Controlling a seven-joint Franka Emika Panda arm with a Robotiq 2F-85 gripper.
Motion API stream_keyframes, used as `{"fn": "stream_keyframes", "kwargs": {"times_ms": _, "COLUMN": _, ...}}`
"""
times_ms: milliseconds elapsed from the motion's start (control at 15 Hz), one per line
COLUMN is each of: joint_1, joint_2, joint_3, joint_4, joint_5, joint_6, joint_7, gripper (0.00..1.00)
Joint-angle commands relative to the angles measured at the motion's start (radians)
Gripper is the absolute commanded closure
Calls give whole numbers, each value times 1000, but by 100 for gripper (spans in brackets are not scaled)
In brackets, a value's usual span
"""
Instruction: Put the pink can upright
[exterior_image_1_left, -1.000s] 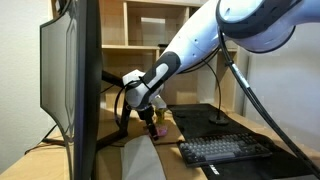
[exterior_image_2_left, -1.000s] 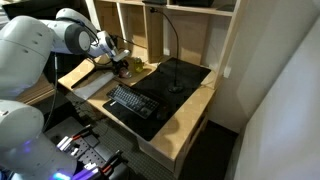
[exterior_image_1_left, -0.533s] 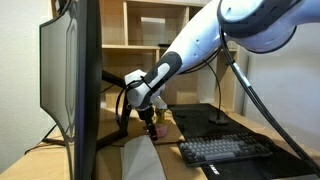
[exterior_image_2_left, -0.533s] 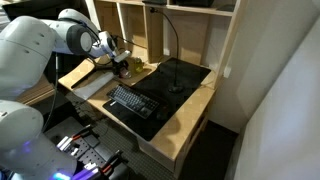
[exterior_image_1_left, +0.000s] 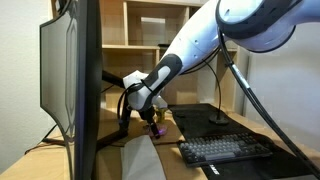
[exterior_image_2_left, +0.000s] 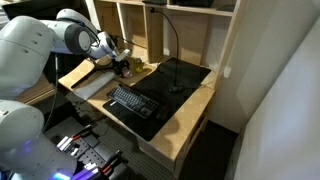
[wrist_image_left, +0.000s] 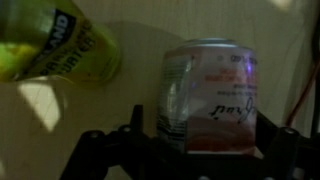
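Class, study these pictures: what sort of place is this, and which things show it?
Probably an office or study workstation: a monitor stands on the wooden desk, a keyboard lies on a black mat, and open wooden shelves rise behind.

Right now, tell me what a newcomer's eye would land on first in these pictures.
In the wrist view the pink can fills the middle, framed by the open pincer, with a yellow bottle-like item at upper left. In an exterior view the big white robot arm reaches down from upper right toward a dark monitor in the left foreground, with a black keyboard lower right.
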Motion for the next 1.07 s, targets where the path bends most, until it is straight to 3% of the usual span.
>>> {"fn": "stream_keyframes", "kwargs": {"times_ms": 0, "joint_1": 0, "joint_2": 3, "joint_3": 5, "joint_4": 11, "joint_5": -1, "joint_6": -12, "joint_7": -24, "gripper": 0}}
{"fn": "stream_keyframes", "kwargs": {"times_ms": 667, "joint_1": -62, "joint_2": 11, "joint_3": 70, "joint_4": -11, "joint_5": 53, "joint_6": 76, "joint_7": -86, "gripper": 0}}
{"fn": "stream_keyframes", "kwargs": {"times_ms": 733, "joint_1": -74, "joint_2": 13, "joint_3": 84, "joint_4": -12, "joint_5": 64, "joint_6": 82, "joint_7": -111, "gripper": 25}}
{"fn": "stream_keyframes", "kwargs": {"times_ms": 800, "joint_1": -75, "joint_2": 18, "joint_3": 85, "joint_4": -4, "joint_5": 94, "joint_6": 80, "joint_7": -141, "gripper": 26}}
{"fn": "stream_keyframes", "kwargs": {"times_ms": 1000, "joint_1": -132, "joint_2": 21, "joint_3": 155, "joint_4": -14, "joint_5": 156, "joint_6": 107, "joint_7": -225, "gripper": 47}}
